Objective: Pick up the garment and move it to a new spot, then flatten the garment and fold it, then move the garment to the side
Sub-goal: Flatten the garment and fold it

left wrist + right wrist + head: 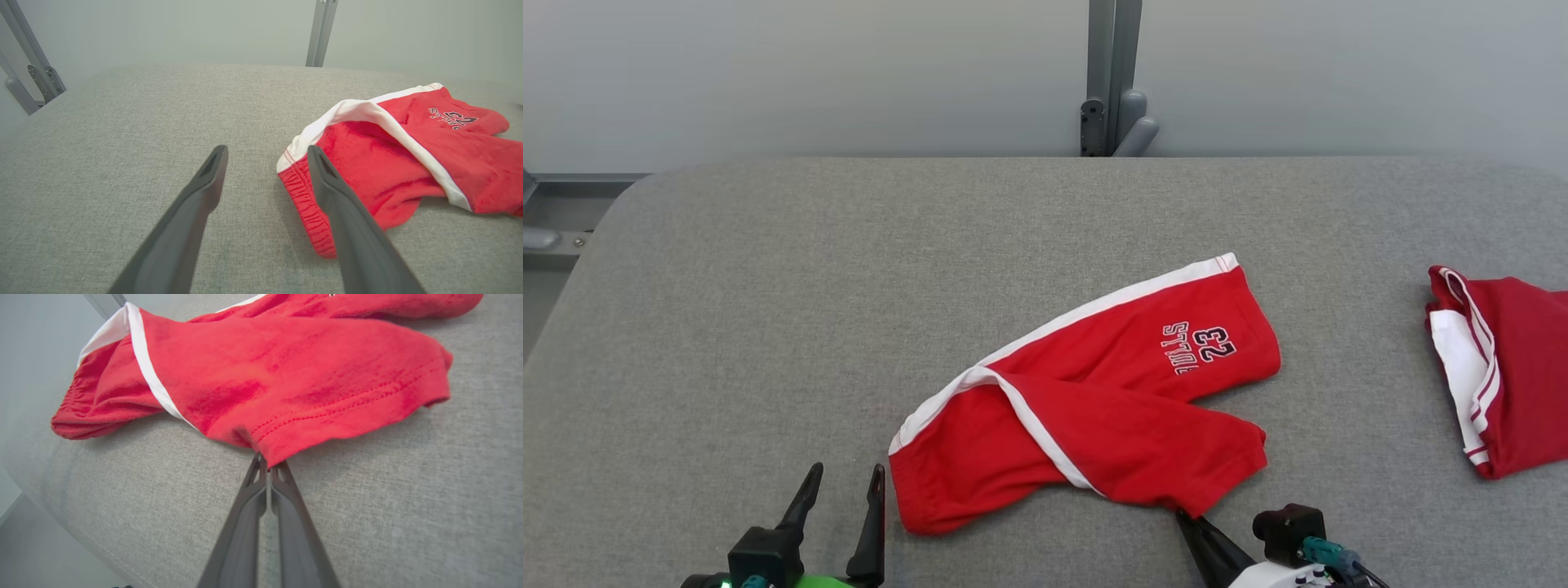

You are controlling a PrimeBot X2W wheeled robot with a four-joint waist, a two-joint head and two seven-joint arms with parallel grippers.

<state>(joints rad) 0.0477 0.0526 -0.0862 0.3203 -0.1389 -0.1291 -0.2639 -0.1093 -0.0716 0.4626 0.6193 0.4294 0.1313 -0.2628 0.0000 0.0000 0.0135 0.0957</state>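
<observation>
Partway through flattening, I have my right gripper (pixel 267 462) pinching the crumpled garment's (pixel 1094 400) hem and my left gripper (pixel 846 470) spread beside it; folding and moving it aside remain.

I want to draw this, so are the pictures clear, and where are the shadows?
Head view: soft, even light, no glare, red shorts sharp. Left wrist view: the wide lens seems to bow the grey table along its far edge. Right wrist view: faint shadow beneath the shorts' hem; the lower left corner looks soft.
</observation>
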